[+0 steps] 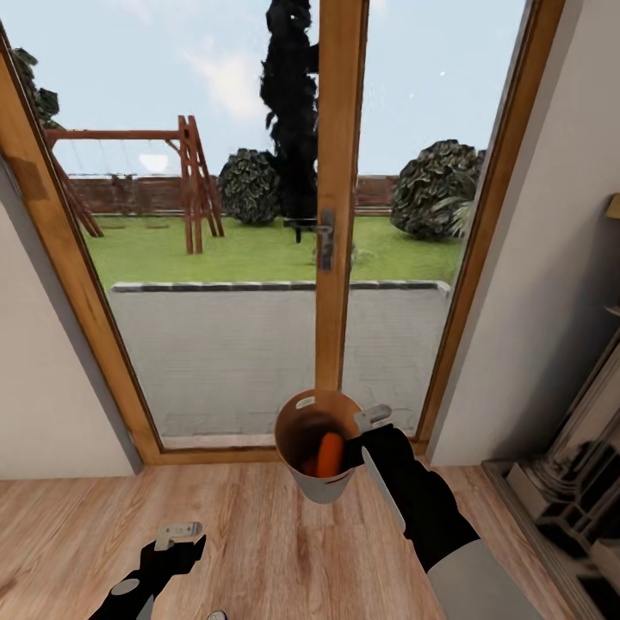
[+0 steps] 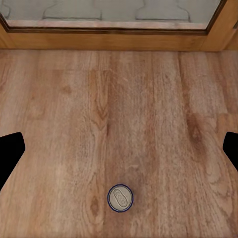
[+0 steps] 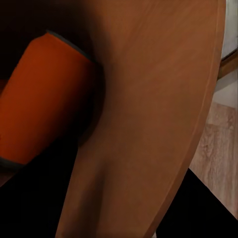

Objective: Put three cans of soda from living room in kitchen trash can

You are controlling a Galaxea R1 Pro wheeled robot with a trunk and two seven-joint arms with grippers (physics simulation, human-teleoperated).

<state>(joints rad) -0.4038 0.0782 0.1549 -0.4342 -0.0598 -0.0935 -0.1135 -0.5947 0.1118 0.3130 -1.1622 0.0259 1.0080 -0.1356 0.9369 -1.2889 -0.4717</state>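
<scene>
— Where's the blue can [image 2: 120, 199]?
— Upright on the floor [image 2: 148, 114], under my left gripper [image 1: 179, 535], fingers apart. Light, slippery: I'd grip its sides. Right gripper [image 1: 372, 422] clamps the bin [image 1: 320, 491], orange can [image 1: 328, 455] inside.

At the bottom edge of the head view, the frame is cutting off a can [image 1: 217, 615], leaving only its grey top showing. Inside the bin [image 1: 297, 405], the wall is hiding the lower part of an orange can [image 1: 328, 455]. The right gripper's [image 1: 368, 428] fingertips are lying behind the rim, so their grip is unclear.
</scene>
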